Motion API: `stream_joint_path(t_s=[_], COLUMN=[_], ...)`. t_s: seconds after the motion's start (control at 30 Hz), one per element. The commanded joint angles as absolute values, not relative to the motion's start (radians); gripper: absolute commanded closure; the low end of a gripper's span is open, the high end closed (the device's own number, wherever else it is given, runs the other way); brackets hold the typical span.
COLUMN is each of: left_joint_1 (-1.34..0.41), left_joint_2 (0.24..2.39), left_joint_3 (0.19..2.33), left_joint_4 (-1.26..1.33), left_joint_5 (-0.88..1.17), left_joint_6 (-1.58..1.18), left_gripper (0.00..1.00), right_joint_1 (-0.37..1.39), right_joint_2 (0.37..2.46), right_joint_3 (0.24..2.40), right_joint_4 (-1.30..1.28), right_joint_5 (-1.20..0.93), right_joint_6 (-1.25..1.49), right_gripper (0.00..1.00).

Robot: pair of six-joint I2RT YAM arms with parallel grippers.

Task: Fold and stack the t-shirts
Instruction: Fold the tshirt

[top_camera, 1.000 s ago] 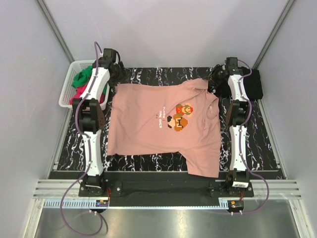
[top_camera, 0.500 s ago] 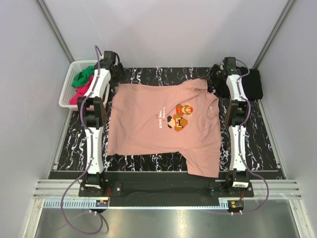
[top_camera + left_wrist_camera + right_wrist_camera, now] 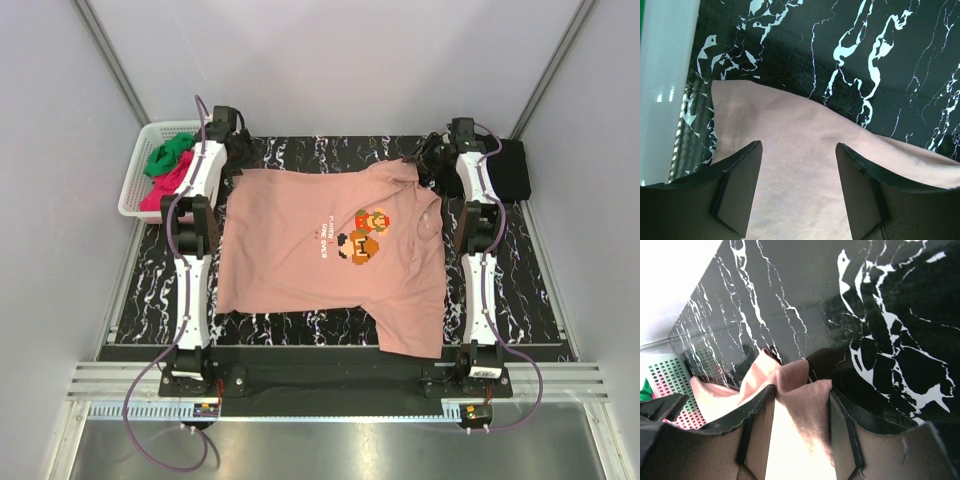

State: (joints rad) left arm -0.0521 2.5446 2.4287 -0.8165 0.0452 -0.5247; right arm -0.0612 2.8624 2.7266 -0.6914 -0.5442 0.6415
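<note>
A salmon-pink t-shirt [image 3: 320,250] with a pixel-art figure lies spread flat on the black marbled mat [image 3: 300,152]. At the shirt's far left corner my left gripper [image 3: 238,152] stands open. In the left wrist view that gripper [image 3: 799,146] has its fingers straddling pink cloth [image 3: 800,130] without pinching it. My right gripper [image 3: 432,163] is at the far right sleeve. In the right wrist view this gripper [image 3: 802,389] is open, and the bunched sleeve [image 3: 807,390] lies in the gap between its fingers.
A white basket [image 3: 137,188] at the far left holds green [image 3: 165,155] and magenta-red [image 3: 160,185] t-shirts. A black t-shirt [image 3: 512,168] lies at the far right of the mat. Grey walls close in the back and both sides.
My left arm has shifted slightly right, bringing its gripper over the shirt's far left corner. The right arm and the shirt have hardly moved.
</note>
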Motion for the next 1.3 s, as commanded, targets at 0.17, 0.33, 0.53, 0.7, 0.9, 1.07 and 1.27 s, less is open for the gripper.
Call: stream_joint_path(t_s=[0.17,0.33,0.53,0.7,0.9,1.07,1.27], left_joint_1=[-0.041,-0.084,-0.126,-0.153,-0.193,-0.21,-0.251], left_joint_2=[2.455,2.229,1.909,1.774,1.624,1.456,1.437], left_joint_3=[2.373,2.05,1.646,1.494,1.317,1.18,1.098], left_joint_4=[-0.802,-0.822,-0.795,-0.804,-0.897,-0.902,-0.887], left_joint_5=[0.057,0.069,0.064,0.104,0.034,0.025,0.003], left_joint_6=[-0.491,-0.413,-0.377,-0.362,-0.37,-0.423,-0.445], left_gripper=[0.33,0.33,0.31,0.3,0.32,0.31,0.32], right_joint_1=[-0.041,0.023,0.147,0.187,0.283,0.337,0.388], right_joint_2=[2.633,2.42,2.076,1.841,1.613,1.445,1.396], right_joint_3=[2.588,2.443,2.078,1.754,1.479,1.254,1.123], right_joint_4=[-0.722,-0.9,-0.943,-0.91,-0.953,-0.95,-0.946], right_joint_5=[-0.45,-0.359,-0.18,-0.112,-0.138,-0.161,-0.092], right_joint_6=[0.502,0.437,0.406,0.439,0.492,0.604,0.62], right_gripper=[0.46,0.47,0.42,0.46,0.48,0.49,0.5])
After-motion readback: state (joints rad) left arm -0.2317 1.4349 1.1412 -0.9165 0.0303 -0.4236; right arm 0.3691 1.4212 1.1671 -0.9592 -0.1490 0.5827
